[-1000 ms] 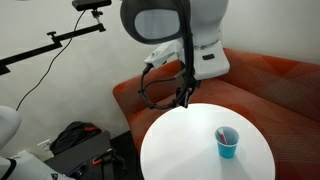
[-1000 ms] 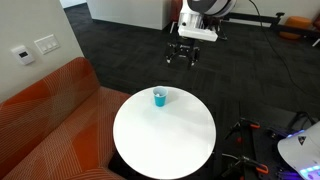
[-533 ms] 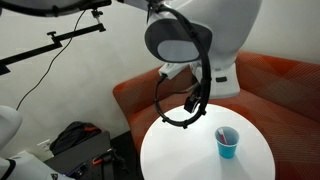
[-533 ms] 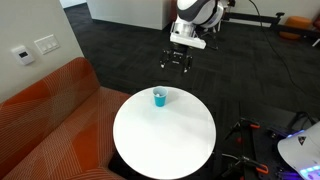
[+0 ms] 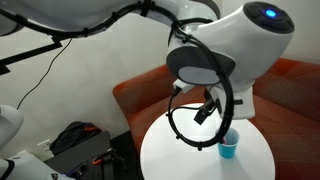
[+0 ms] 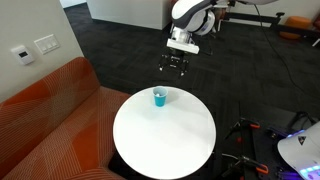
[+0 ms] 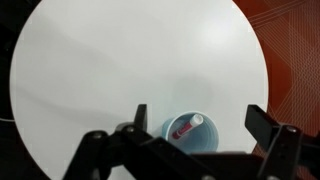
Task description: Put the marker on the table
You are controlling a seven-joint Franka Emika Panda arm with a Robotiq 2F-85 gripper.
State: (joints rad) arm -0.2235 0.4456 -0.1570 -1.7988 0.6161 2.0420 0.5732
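My arm (image 5: pixel 250 40) fills much of an exterior view as fat, rounded white shells, with a small blue light (image 5: pixel 265 13) glowing on the top one and a flat grey round cap (image 5: pixel 200 68) closing off a joint. A thin black cable (image 5: pixel 178 130) loops off it. The tool (image 6: pixel 174 66) is black below a white wrist (image 6: pixel 182 42). From the wrist camera I see its two dark, blocky fingers (image 7: pixel 268 122) and its dark body along the bottom edge.
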